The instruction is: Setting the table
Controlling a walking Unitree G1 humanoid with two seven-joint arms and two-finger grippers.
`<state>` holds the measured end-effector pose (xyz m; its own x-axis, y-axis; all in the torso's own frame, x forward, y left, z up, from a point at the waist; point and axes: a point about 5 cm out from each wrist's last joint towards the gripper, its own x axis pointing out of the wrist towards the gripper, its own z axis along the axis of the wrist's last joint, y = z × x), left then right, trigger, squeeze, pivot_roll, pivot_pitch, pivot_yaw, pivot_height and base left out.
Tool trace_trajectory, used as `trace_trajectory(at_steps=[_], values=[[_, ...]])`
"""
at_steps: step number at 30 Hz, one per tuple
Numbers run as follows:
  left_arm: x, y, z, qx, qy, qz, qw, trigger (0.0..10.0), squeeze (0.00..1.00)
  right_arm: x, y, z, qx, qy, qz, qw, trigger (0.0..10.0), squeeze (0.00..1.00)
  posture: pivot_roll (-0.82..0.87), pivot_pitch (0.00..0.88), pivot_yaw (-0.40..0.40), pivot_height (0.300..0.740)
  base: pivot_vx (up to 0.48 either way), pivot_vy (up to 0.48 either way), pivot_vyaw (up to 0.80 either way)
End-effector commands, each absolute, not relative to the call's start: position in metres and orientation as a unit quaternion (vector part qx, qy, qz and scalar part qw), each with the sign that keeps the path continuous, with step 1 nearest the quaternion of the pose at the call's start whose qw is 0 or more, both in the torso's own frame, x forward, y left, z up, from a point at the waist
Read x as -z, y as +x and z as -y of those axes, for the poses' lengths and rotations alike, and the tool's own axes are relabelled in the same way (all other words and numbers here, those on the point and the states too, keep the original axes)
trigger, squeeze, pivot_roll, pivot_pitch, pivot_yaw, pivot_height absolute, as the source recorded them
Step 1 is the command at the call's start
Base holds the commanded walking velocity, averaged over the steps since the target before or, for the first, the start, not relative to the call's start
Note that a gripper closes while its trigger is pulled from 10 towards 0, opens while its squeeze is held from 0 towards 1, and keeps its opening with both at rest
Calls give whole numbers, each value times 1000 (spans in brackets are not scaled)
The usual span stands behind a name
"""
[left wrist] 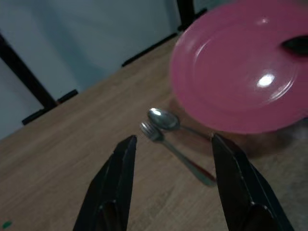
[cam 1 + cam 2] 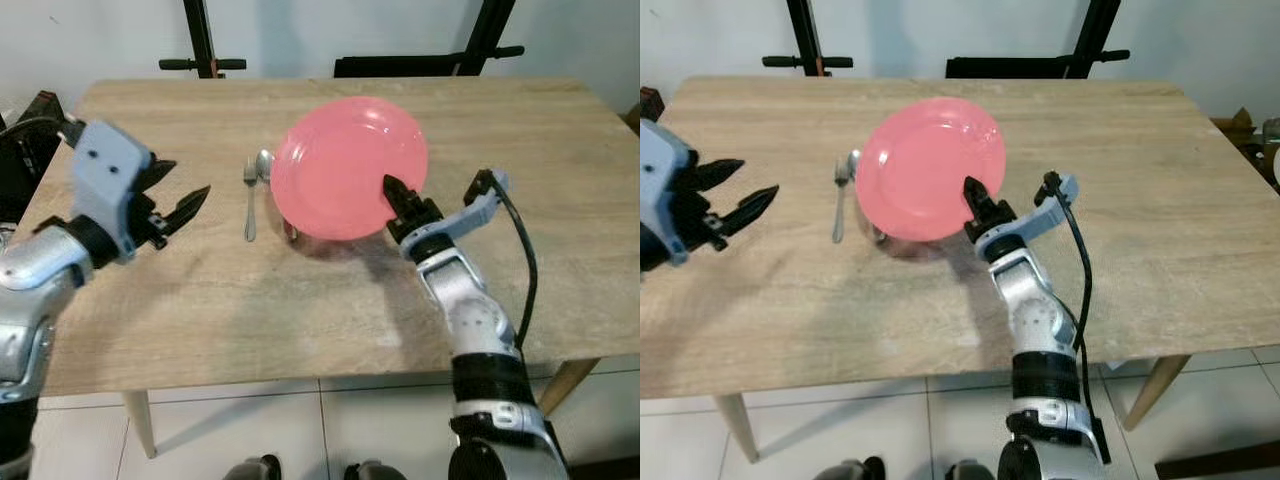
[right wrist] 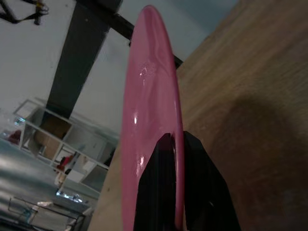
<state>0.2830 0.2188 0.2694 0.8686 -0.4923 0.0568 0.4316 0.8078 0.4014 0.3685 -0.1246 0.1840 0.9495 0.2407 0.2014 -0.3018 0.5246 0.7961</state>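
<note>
Pink round plastic plate (image 2: pixel 345 165) was held tilted above the light wooden surface (image 2: pixel 200 300), its lower edge hanging over the wood near the metal fork (image 2: pixel 249 205) and metal spoon (image 2: pixel 264 165) that lay side by side. The robot's right hand (image 2: pixel 394 197) was clamped on the plate's near rim, one black finger (image 3: pixel 159 192) on the upper face and the other (image 3: pixel 202 192) behind it. The left hand (image 2: pixel 180 205) hovered over the surface to the left of the cutlery, its two fingers spread apart and holding nothing.

Judged from its thin wall and glossy sheen, the plate appeared light and stiff, probably slippery under a pinch and unlikely to shatter. A rim grip looked the only workable hold, though a tilted plate held at one edge could have pivoted or slid between the fingers.
</note>
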Motion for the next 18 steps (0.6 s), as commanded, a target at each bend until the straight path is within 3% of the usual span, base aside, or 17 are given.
trace_trajectory(at_steps=[1,11,18], values=[[-277,279,-218,256,192,83,944,10000,0,-178,372,125,-138,467,26,873,10000,0,84,92,37,740,0,0,0],[-295,274,-227,237,184,95,949,10000,0,-160,385,126,-67,463,-14,883,10000,0,109,111,31,740,0,0,0],[-292,275,-228,236,178,86,951,10000,0,-165,386,135,-64,482,9,874,10000,0,90,104,46,740,0,0,0]])
